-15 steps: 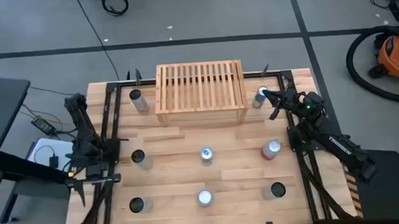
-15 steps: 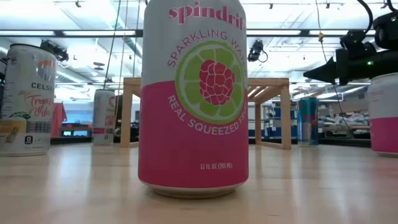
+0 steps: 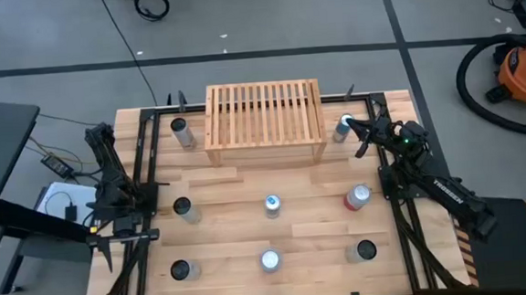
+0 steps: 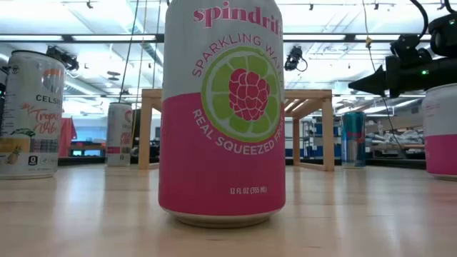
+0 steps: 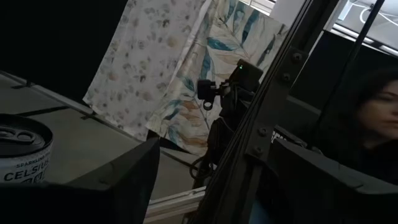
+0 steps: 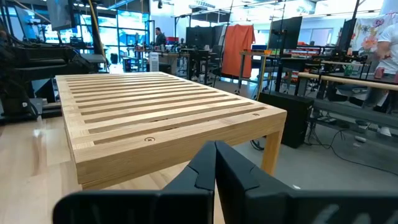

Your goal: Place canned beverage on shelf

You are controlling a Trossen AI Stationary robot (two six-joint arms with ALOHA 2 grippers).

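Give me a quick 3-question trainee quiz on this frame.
1. True or false: a can stands on top of the shelf.
2. How do the right pincer's fingers stand?
3. Which can is nearest the right pincer: A) the red-topped can, B) the can beside the shelf's right end, C) the Spindrift can?

Key: 1 false, its slatted top is bare. 2 shut, holding nothing. 3 B.

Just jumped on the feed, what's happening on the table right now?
The right end effector is shut and empty, poised above the can that stands just right of the shelf. The left end effector waits at the table's left edge. Nothing sits on the shelf yet; seven other cans stand around the table.
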